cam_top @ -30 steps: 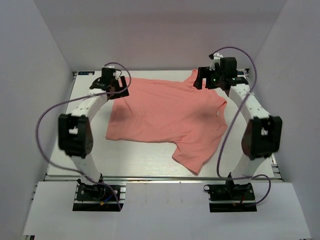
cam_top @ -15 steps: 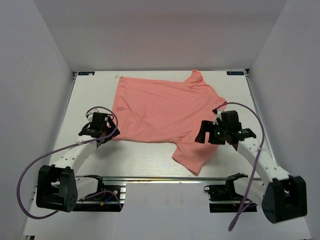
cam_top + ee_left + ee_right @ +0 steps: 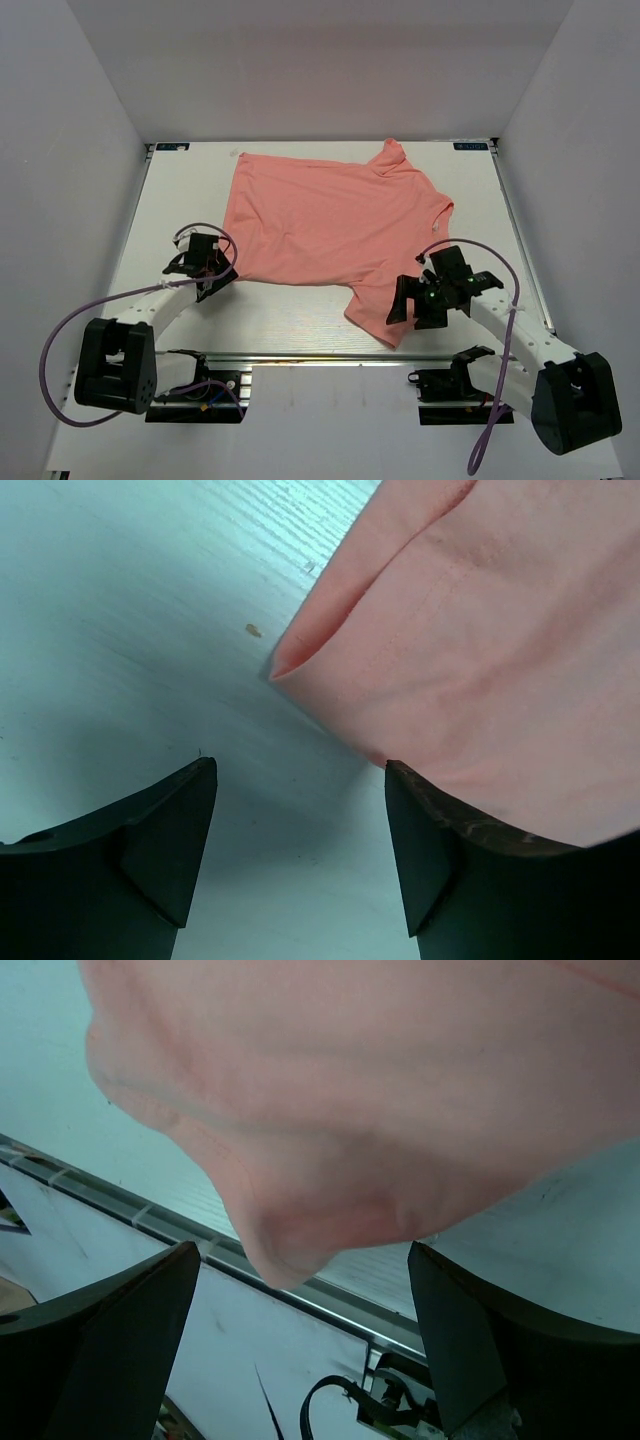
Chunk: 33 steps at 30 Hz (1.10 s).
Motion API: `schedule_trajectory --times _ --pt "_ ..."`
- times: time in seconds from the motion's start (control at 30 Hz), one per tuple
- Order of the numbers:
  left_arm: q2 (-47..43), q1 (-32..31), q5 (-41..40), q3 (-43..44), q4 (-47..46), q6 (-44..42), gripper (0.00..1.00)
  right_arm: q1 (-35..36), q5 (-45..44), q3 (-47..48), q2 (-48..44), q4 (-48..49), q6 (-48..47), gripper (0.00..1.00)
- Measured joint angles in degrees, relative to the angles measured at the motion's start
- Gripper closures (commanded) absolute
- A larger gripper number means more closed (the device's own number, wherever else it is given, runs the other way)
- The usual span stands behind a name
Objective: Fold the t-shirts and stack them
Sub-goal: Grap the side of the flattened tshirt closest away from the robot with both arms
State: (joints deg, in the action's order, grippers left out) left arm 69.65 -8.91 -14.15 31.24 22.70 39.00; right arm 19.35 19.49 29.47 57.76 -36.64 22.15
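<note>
Left gripper (image 3: 212, 268): low over the desk (image 3: 175, 195) at its near-left part, jaws parted with bare desk showing between them, nothing held.
Left fingers (image 3: 160, 850): dark and wedge-shaped. The right-hand one sits at the shirt's edge, and I cannot tell whether it touches the cloth.
Right gripper (image 3: 410, 303): low near the front of the desk, right of centre, jaws spread wide and holding nothing.
Right fingers (image 3: 480, 1350): one on each side of the sleeve end, with the cloth lying between them and not pinched.
Cables (image 3: 60, 340): purple, one looping out from each arm.
Front rail (image 3: 320, 357): metal strip along the near edge of the desk. From the right wrist it runs just past the sleeve end.
Near sleeve (image 3: 380, 315): points toward the front rail, with a rounded, slightly bunched end.
Near hem corner (image 3: 285, 665): a folded-over tip just ahead of the left gripper, in line with the gap between its fingers.
Speck (image 3: 253, 630): small tan crumb on the desk just beside that corner.
T-shirt (image 3: 330, 215): salmon pink, spread flat from the middle of the desk to its far part, with a few soft creases.
Far sleeve (image 3: 392, 155): reaches the far edge of the desk.
Walls (image 3: 320, 70): plain white, closing the desk in on three sides.
</note>
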Motion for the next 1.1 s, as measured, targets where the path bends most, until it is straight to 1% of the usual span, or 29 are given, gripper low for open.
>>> schedule_trajectory --times 0.1,0.27,0.47,0.53,0.57,0.6,0.63,0.7,0.73,0.77,0.8,0.83,0.87,0.9,0.97,1.0,1.03,1.07,1.1 --pt "-0.76 0.00 -0.96 -1.36 -0.59 1.16 0.23 0.83 0.24 -0.24 0.00 -0.98 0.63 0.10" --pt "-3.39 0.00 -5.05 -2.27 -0.85 3.65 0.23 2.23 -0.24 -0.26 0.04 -1.95 1.84 0.10" --pt "-3.78 0.00 -5.55 -3.17 -4.74 5.01 0.23 3.96 -1.38 -0.26 0.63 -3.54 3.61 0.10" --pt "-2.21 0.00 -5.14 -3.17 -6.10 5.20 0.29 4.68 -1.73 -0.35 0.61 -3.82 4.72 0.11" --pt "-0.96 0.00 -4.87 -3.17 -6.82 5.31 0.31 5.03 -1.75 -0.48 0.57 -3.80 5.27 0.11" --pt "0.37 0.00 -4.63 -3.13 -7.23 5.25 0.31 5.33 -1.77 -0.72 0.57 -3.61 5.99 0.11" --pt "1.49 0.00 -4.87 -2.84 -7.82 5.14 0.34 5.66 -1.77 -1.11 0.52 -3.37 6.82 0.11" --pt "2.97 0.00 -4.50 -2.01 -8.68 5.03 0.39 6.49 -1.81 -1.99 0.52 -2.89 8.61 0.14" --pt "3.52 0.00 -4.48 -1.79 -9.05 5.01 0.53 6.91 -1.79 -2.45 0.52 -2.43 9.70 0.16" --pt "3.78 0.00 -4.31 -1.75 -9.49 5.35 0.61 7.43 -1.81 -2.93 0.52 -1.81 10.93 0.25" --pt "4.00 0.09 -3.78 -1.79 -9.64 5.31 0.70 7.98 -1.84 -3.39 0.50 -1.03 12.17 0.30" --pt "4.09 0.07 -3.21 -1.99 -10.10 5.31 0.81 8.46 -1.81 -3.87 0.48 -0.09 13.40 0.36" --pt "3.98 0.07 -2.36 -2.51 -10.71 5.18 0.93 8.92 -1.86 -4.44 0.37 0.81 14.97 0.47" --pt "3.56 0.07 -1.66 -3.13 -11.52 5.35 1.00 9.38 -2.03 -4.92 0.22 1.68 16.31 0.51" --pt "2.36 0.07 -0.44 -4.57 -12.94 5.42 1.00 10.01 -2.75 -5.55 -0.04 3.15 18.86 0.59" --pt "1.75 0.07 0.17 -5.14 -13.33 5.35 1.00 10.36 -3.06 -5.84 -0.09 4.09 20.17 0.73" --pt "1.29 0.07 0.57 -5.55 -13.68 5.38 1.00 10.62 -3.43 -6.03 -0.07 4.90 21.05 0.83" --pt "0.94 0.07 1.05 -5.79 -13.70 5.40 1.00 10.91 -3.78 -6.29 -0.07 5.79 22.36 0.90" --pt "0.57 0.07 1.36 -6.03 -13.66 5.40 1.00 11.17 -4.02 -6.54 -0.07 6.47 23.10 1.00"
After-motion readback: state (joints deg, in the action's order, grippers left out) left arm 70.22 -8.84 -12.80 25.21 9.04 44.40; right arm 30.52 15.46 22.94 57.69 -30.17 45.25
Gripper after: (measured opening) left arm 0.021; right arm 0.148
